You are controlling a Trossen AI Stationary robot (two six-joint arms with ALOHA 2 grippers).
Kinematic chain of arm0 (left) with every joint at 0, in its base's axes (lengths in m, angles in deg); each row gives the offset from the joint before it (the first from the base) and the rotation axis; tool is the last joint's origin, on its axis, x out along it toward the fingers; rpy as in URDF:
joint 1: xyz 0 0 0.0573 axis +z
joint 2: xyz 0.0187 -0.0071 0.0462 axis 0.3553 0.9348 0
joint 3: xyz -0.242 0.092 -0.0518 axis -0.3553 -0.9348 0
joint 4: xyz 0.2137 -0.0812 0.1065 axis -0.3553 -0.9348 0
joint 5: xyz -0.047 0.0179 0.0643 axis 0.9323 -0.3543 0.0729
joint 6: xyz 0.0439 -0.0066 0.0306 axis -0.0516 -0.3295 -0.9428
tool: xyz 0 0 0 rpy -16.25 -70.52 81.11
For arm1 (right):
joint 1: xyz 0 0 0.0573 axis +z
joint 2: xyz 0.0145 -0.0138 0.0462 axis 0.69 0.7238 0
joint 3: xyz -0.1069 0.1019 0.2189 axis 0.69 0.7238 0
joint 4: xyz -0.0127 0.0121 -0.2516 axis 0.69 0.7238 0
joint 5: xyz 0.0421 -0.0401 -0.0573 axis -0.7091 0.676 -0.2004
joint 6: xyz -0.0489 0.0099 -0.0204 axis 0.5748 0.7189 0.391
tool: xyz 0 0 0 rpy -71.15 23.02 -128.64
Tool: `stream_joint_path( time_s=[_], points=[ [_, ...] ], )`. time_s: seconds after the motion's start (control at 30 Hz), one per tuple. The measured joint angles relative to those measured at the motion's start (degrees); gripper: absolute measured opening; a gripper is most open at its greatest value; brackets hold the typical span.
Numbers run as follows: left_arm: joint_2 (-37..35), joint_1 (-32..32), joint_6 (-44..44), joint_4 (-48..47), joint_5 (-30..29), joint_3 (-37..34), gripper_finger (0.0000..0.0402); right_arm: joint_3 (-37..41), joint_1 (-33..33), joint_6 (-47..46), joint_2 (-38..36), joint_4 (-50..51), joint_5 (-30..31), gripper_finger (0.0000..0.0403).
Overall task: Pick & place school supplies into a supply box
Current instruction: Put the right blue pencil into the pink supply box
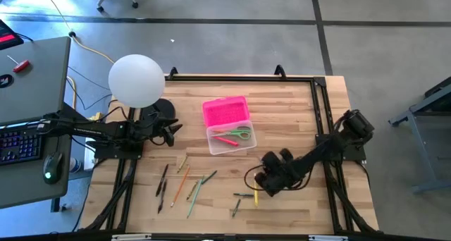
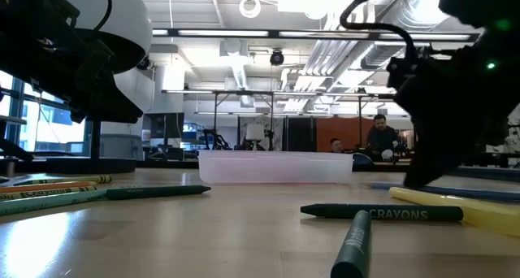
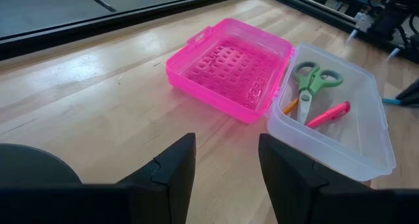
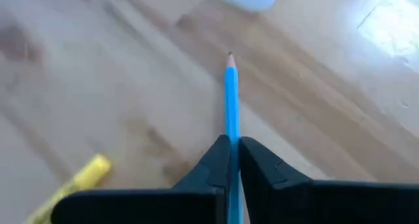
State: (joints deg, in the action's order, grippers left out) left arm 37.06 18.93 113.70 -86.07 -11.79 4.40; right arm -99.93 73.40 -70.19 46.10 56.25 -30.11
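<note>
The supply box (image 1: 231,137) stands open at mid-table, its pink lid (image 1: 225,112) folded back toward the far edge. Inside it lie green-handled scissors (image 3: 313,81), a pink pen (image 3: 327,114) and an orange pencil. Several pencils and crayons (image 1: 187,184) lie loose on the near part of the table. My right gripper (image 4: 234,152) is near the front right (image 1: 262,184), tipped downward and shut on a blue pencil (image 4: 231,99). My left gripper (image 3: 226,165) waits open at the table's left side (image 1: 169,132), facing the box. My right gripper pinches the blue pencil's shaft (image 4: 232,135) between its two fingers. The pencil lies along the fingers, and its sharpened tip (image 4: 230,56) sticks out ahead of them, nearly level and close to the table. I cannot tell whether the pencil touches the wood.
A yellow crayon (image 4: 82,181) and two green crayons (image 2: 382,213) lie on the table close by my right gripper. A white globe lamp (image 1: 136,80) stands at the far left. Black frame rails (image 1: 320,121) run along the table's sides.
</note>
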Motion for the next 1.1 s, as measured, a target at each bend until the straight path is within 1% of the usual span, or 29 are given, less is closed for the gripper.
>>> stream_joint_path(
  time_s=[0.07,0.17,0.27,0.33,0.4,0.47,0.53,0.57,0.73,0.87,1.0,1.1],
  points=[
    [0.0,0.0,0.0,0.0,0.2,0.0,0.0198,1.7,-1.6,2.6,0.0,-4.8,1.1,0.0008],
    [0.0,0.0,0.0,0.0,0.3,0.0,0.0198,5.1,-3.9,4.8,-0.2,-11.5,0.0,0.0003],
    [0.0,0.0,0.0,0.0,0.3,0.0,0.0198,9.1,-4.7,5.3,-0.3,-18.0,0.1,0.0004],
    [0.0,0.0,0.0,0.0,0.3,0.0,0.0198,11.1,-4.7,7.8,-0.3,-22.5,1.0,0.001],
    [0.0,0.0,0.0,0.0,0.3,0.0,0.0198,12.5,-4.6,12.3,-0.3,-26.4,1.4,0.0021],
    [0.0,0.0,0.0,0.0,0.3,0.0,0.0198,12.9,-4.2,19.1,-0.1,-29.7,1.9,0.0035],
    [0.0,0.0,0.2,0.0,0.3,0.0,0.0198,12.6,-3.7,26.1,0.0,-30.7,2.0,0.0052],
    [0.0,0.0,0.2,0.0,0.3,0.0,0.0198,12.4,-3.7,27.6,0.0,-30.7,2.1,0.006],
    [0.0,0.0,1.7,0.0,0.2,0.0,0.0198,13.4,-3.6,24.6,-0.1,-31.1,2.7,0.009],
    [0.0,0.0,1.7,0.0,0.2,0.0,0.0198,15.5,-3.0,23.2,0.3,-33.0,2.9,0.0097],
    [0.0,0.0,1.7,0.0,0.2,0.0,0.0198,17.9,-1.1,26.2,2.1,-38.4,6.5,0.0094],
    [0.0,0.0,1.8,0.0,0.2,0.0,0.0198,18.6,0.1,26.2,4.5,-42.6,10.0,0.009]
  ],
)
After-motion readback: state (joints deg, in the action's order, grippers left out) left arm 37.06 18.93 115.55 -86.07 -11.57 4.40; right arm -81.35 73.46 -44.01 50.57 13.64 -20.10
